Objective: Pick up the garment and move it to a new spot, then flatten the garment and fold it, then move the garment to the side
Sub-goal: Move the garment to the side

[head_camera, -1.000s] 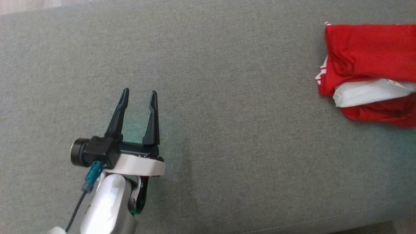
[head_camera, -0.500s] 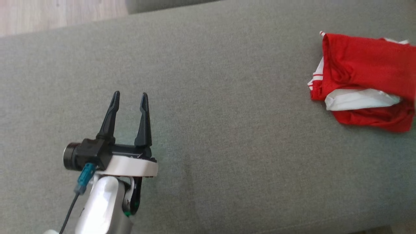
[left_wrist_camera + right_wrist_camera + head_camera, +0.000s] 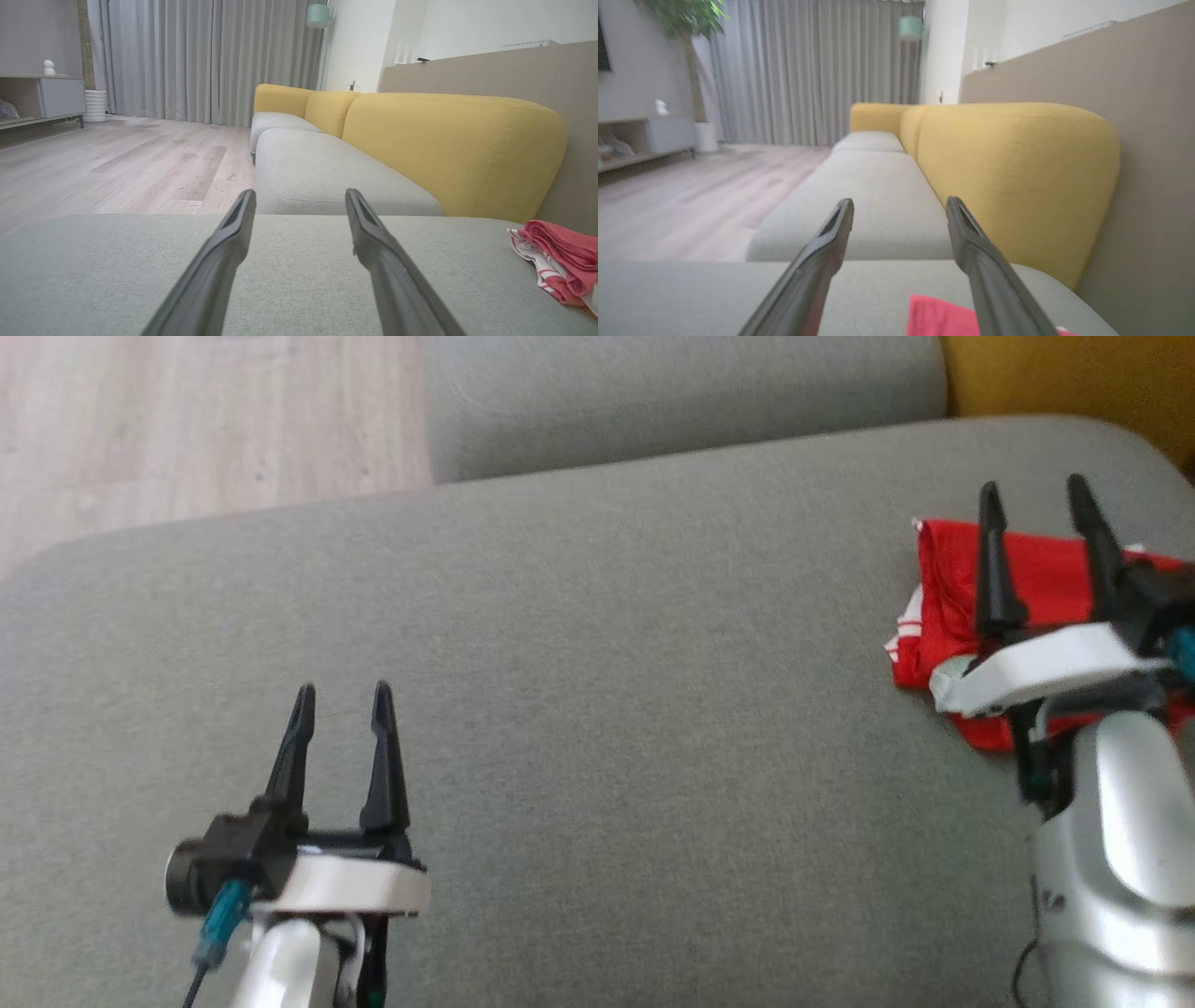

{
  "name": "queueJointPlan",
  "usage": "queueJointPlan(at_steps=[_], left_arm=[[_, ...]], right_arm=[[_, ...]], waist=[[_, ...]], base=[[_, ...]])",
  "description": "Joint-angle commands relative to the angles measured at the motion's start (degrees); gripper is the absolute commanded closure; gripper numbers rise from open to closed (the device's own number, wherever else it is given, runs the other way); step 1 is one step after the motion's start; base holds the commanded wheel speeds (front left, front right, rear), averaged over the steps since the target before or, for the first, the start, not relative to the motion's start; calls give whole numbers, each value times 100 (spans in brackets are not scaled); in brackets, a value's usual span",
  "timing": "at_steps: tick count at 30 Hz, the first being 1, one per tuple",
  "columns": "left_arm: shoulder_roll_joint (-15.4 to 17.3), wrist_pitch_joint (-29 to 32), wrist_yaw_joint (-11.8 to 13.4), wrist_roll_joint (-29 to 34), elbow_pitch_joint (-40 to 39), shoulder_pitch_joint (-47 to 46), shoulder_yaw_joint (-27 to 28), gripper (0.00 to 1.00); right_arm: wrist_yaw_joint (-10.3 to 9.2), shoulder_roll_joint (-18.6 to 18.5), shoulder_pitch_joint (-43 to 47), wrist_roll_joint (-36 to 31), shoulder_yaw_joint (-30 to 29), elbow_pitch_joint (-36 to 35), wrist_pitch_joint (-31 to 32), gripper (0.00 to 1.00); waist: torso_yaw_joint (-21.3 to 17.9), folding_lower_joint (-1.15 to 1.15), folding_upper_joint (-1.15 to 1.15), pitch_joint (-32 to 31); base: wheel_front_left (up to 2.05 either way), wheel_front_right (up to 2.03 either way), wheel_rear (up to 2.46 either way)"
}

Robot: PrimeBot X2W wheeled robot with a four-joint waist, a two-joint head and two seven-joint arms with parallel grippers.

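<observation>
While the left gripper (image 3: 344, 689) and right gripper (image 3: 1032, 483) both sit wide open and empty, the red-and-white garment (image 3: 945, 581) lies folded on the grey cushion (image 3: 597, 663).

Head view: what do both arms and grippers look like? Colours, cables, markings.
The left gripper and right gripper match: two long black tapered fingers on a black base, a white curved collar, then a glossy silver forearm. The left carries a black cylindrical camera with a teal connector and dark cable. Teal shows on the right too. No markings legible.
</observation>
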Motion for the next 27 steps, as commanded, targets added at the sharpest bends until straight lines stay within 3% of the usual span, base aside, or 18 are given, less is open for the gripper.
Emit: queueJointPlan(at_steps=[1, 11, 18, 27], left_arm=[[39, -53, -13, 3, -206, -57, 243, 0], [40, -54, -3, -17, -332, 408, 501, 0], [35, -54, -3, -228, -336, 602, 599, 0], [33, -54, 77, -339, -453, 671, 741, 0]], right_arm=[[-4, 37, -44, 188, 184, -255, -145, 0], [-4, 99, 1272, 1664, 1160, -230, -836, 0], [-4, 100, 1800, 1776, 1340, -327, -864, 0], [-4, 100, 1842, 1810, 1418, -388, -866, 0]], waist=[[122, 1, 0, -152], [276, 1, 0, -285], [294, 1, 0, -266], [283, 1, 0, -253]], base=[[0, 0, 0], [0, 0, 0], [0, 0, 0], [0, 0, 0]])
